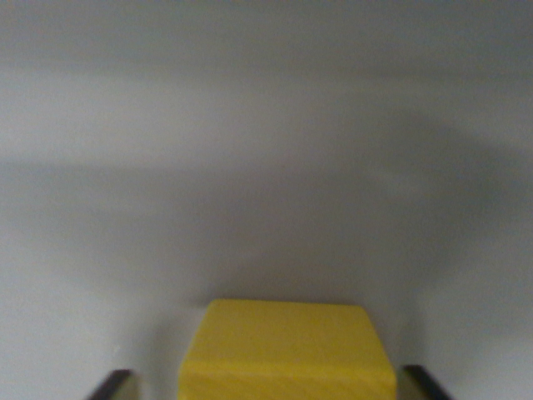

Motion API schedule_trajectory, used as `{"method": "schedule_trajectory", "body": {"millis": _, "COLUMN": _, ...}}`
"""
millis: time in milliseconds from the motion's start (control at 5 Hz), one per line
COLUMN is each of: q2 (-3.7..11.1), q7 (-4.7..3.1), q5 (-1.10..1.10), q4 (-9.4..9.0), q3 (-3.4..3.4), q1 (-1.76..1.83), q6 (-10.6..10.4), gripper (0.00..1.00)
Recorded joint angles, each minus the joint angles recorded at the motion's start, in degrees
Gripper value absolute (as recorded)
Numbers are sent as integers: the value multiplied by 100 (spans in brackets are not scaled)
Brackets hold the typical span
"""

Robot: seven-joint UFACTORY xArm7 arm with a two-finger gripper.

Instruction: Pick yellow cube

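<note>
The yellow cube (287, 350) sits at the bottom middle of the wrist view, on a pale grey surface, its top face and front edge showing. My gripper (268, 383) straddles it. One dark fingertip (112, 385) shows at the lower left with a visible gap to the cube. The other fingertip (425, 382) at the lower right stands very close to the cube's side, with a thin strip of surface between them. The gripper is open around the cube. The cube's lower part is cut off by the frame's bottom edge.
The plain grey-white surface (266, 150) fills the rest of the view, blurred, with a soft dark shadow spreading above and around the cube.
</note>
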Motion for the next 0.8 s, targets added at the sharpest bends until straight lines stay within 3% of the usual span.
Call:
{"method": "schedule_trajectory", "body": {"millis": 600, "q2": -14, "q7": 1, "q5": 0, "q4": 19, "q3": 0, "q1": 0, "q6": 33, "gripper": 100}}
{"method": "schedule_trajectory", "body": {"millis": 800, "q2": -55, "q7": 2, "q5": -1, "q4": 75, "q3": 0, "q1": 0, "q6": 130, "gripper": 100}}
